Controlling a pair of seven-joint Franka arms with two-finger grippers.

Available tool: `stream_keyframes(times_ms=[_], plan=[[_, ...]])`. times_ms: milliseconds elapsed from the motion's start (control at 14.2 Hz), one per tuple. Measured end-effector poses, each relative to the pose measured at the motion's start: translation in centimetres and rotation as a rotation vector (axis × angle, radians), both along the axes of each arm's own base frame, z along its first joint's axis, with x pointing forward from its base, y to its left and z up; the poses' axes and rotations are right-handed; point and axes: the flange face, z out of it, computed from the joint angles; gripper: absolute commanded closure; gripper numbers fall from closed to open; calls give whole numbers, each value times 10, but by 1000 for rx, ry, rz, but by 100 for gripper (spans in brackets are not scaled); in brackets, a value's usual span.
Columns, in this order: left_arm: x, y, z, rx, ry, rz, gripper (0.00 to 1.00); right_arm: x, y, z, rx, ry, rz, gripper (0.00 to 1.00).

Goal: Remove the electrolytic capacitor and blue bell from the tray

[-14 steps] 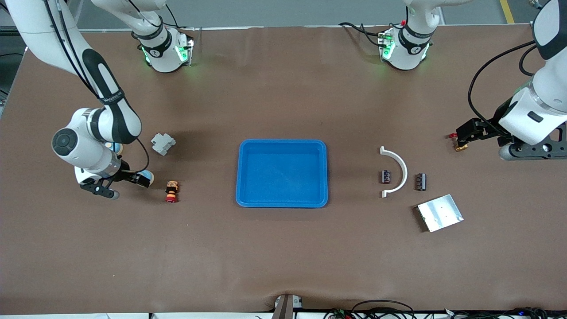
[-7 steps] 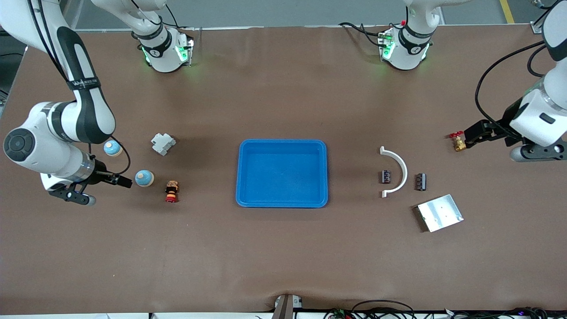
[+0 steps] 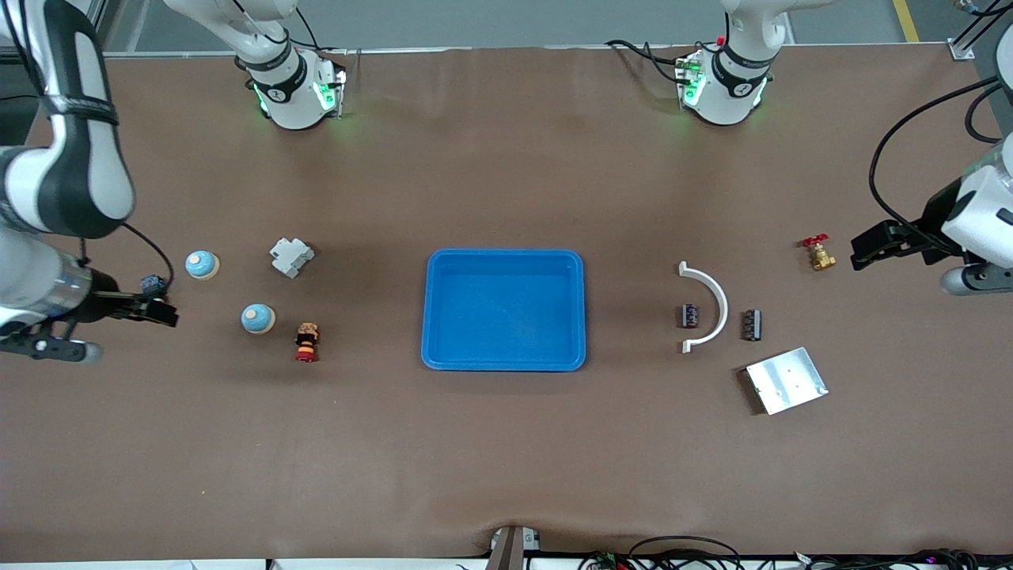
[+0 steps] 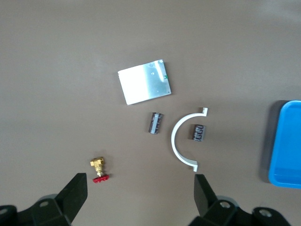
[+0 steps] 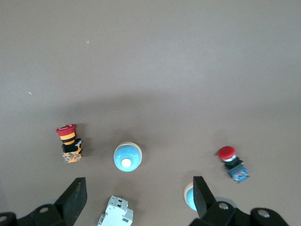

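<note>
Tray [image 3: 504,309] is lying at the middle of the table, and its blue floor is showing bare: nothing is sitting in it. Judged from this, the removal appears complete.

Two electrolytic capacitors are lying on the table toward the left arm's end: one [image 3: 690,316] inside the curve of a white arc piece [image 3: 710,306], the other [image 3: 751,325] just outside that curve. Which of them came from the tray cannot be told. A silver plate [image 3: 785,381] is lying nearer the front camera than they are, and a small brass valve [image 3: 819,253] with a red handle is sitting near the left gripper.

Two blue bells are standing toward the right arm's end, well apart from the tray: one [image 3: 258,318] beside a red-capped push button [image 3: 306,342], the other [image 3: 202,264] farther from the camera. A grey breaker block [image 3: 290,257] is sitting close by.

Left gripper [image 3: 869,247] is hanging over bare table past the valve, fingers spread and carrying nothing. Right gripper [image 3: 154,310] is hanging at its end of the table, fingers likewise spread and empty, with another small button switch [image 5: 233,163] lying on the table under it.

No step appears to be left beyond parking the arms.
</note>
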Motion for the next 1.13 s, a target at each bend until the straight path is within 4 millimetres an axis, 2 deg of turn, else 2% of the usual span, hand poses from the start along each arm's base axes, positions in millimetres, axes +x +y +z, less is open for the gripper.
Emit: stream_keyframes(times_ms=[141, 352, 493, 634, 845, 986, 1126], plan=[[1, 8, -6, -9, 2, -13, 0, 0, 0, 36, 6, 20, 9, 0], [-3, 9, -20, -17, -37, -11, 0, -6, 12, 71, 80, 27, 23, 0], [-21, 5, -33, -8, -80, -22, 0, -12, 21, 88, 100, 14, 41, 0], [-44, 4, -38, 8, -69, -53, 0, -18, 30, 106, 99, -6, 59, 0], [-59, 16, -27, 19, -16, -98, 0, -29, 37, 128, 90, -27, 76, 0], [-59, 25, -18, 19, -22, -112, 0, -33, 40, 140, 56, -44, 90, 0], [-55, 25, -3, 19, -54, -119, 0, -37, 42, 148, 41, -57, 96, 0]])
